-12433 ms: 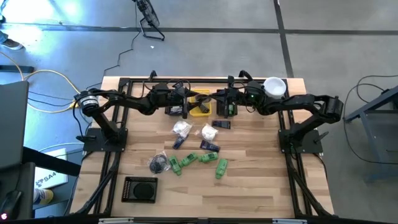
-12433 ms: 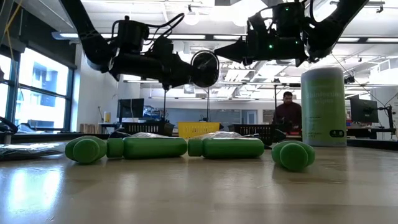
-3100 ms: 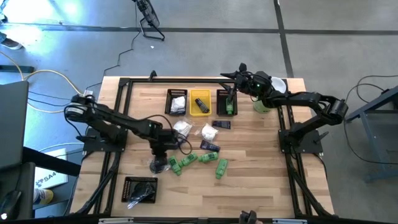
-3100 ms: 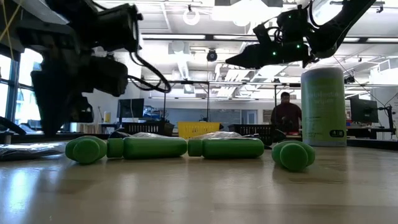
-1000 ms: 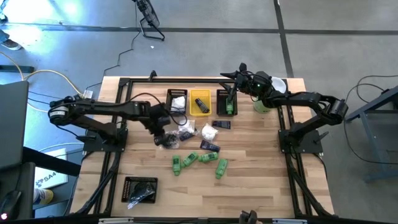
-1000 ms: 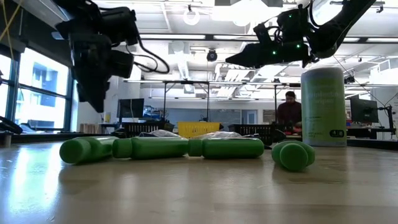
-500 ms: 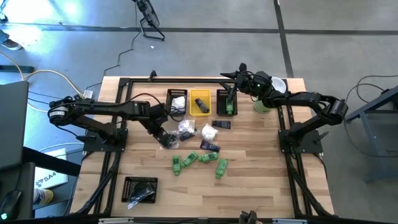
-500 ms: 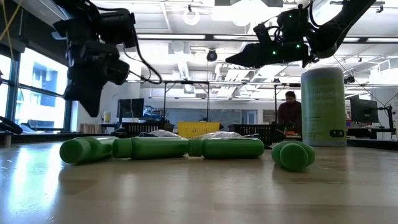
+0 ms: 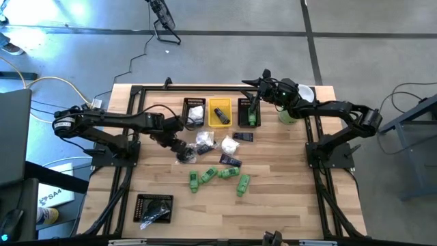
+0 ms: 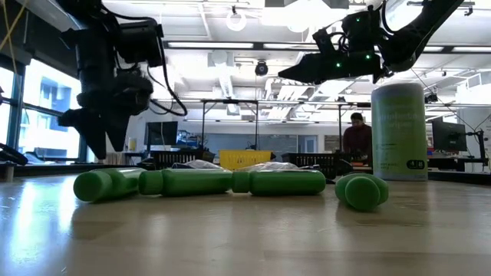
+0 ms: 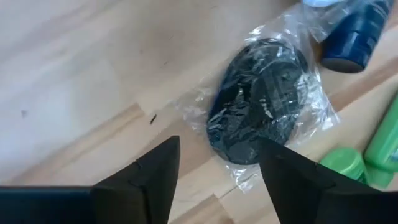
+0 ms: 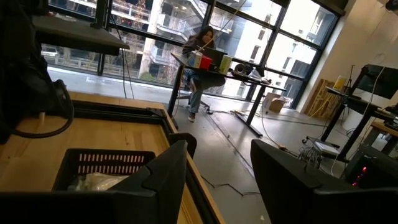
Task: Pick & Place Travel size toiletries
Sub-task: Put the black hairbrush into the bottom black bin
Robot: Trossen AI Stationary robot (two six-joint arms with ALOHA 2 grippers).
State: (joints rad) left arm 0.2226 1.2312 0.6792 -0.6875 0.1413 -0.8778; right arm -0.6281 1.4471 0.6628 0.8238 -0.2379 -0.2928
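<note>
Left wrist view: bagged black round pieces (image 11: 261, 109) flat, long axis diagonal

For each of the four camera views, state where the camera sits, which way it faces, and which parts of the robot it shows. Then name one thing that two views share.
High view: above, facing straight down; both arms, table.
Low view: table height, facing across; green bottles, arms overhead.
Left wrist view: faces down past the open left end effector at the bagged black piece.
Right wrist view: faces the room past the open right end effector; black bin.
Shared: the bagged black piece also shows from above.
</note>
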